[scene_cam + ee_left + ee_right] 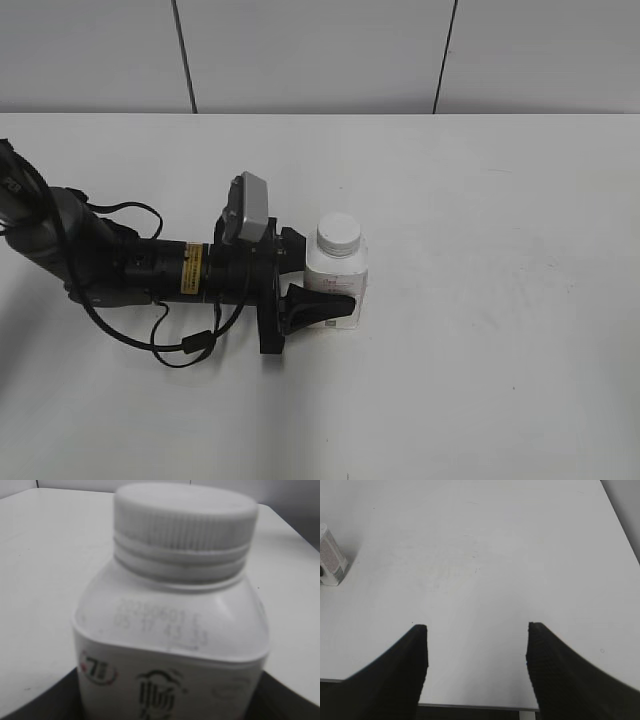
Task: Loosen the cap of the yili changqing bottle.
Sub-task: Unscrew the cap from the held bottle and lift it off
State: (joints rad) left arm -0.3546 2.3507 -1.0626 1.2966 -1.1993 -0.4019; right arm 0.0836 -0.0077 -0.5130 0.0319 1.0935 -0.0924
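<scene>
Yili changqing bottle (335, 280) upright at table (500, 300) centre, body clamped by left gripper (322, 287) from nine o'clock; cap (338, 234) untouched. Right gripper (476, 645) gapes, idle. Risk: weak clamp lets the bottle spin.

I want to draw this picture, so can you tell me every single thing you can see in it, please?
bottle: one, white with faint red print, standing upright near the middle of the table, between the left gripper's fingers.
cap: one, white with ribbed sides, sitting on the bottle's neck.
table: one, white, under everything.
wall: pale grey panels with dark seams, behind the table.
cable: one, black, looping beside the left arm.
left arm: one, black, lying low across the table from the left edge.
left gripper: one, black, fingers around the bottle's body; whether they press on it cannot be told.
right gripper: one, black, fingers spread apart over bare table, away from the bottle.
</scene>
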